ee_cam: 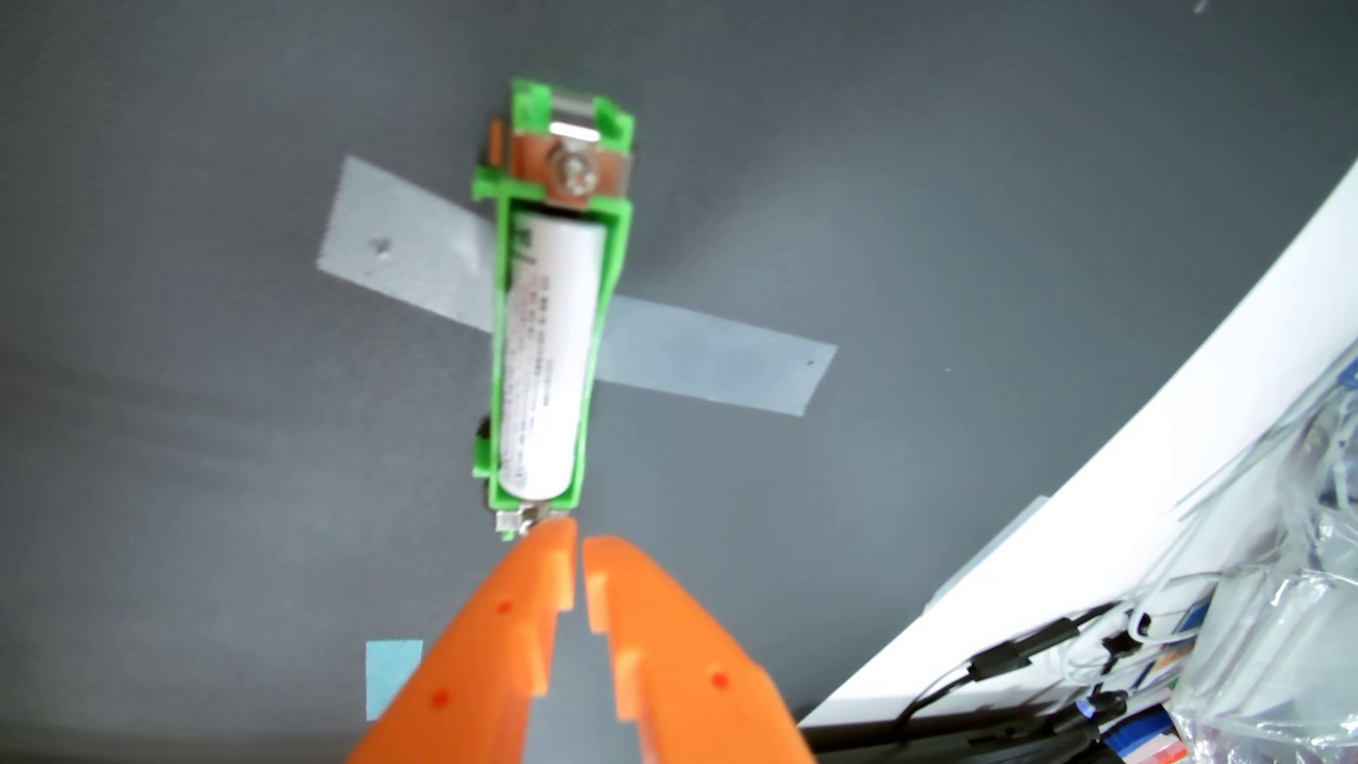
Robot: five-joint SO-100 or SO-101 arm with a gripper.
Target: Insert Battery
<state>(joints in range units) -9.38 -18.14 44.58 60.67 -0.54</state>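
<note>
Hand [578, 547] nearly closed below white battery [551, 360] in green holder [616, 242]

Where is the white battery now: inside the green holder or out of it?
Inside: the battery lies lengthwise between the walls of the green holder.

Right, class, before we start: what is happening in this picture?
In the wrist view, a white cylindrical battery lies inside a green battery holder, which is fixed to the grey mat with strips of tape. The orange gripper sits just at the holder's near end with its fingertips nearly together, holding nothing. A light blue tape square lies beside it. The battery appears to be in place already, though whether it is fully seated cannot be told.
</note>
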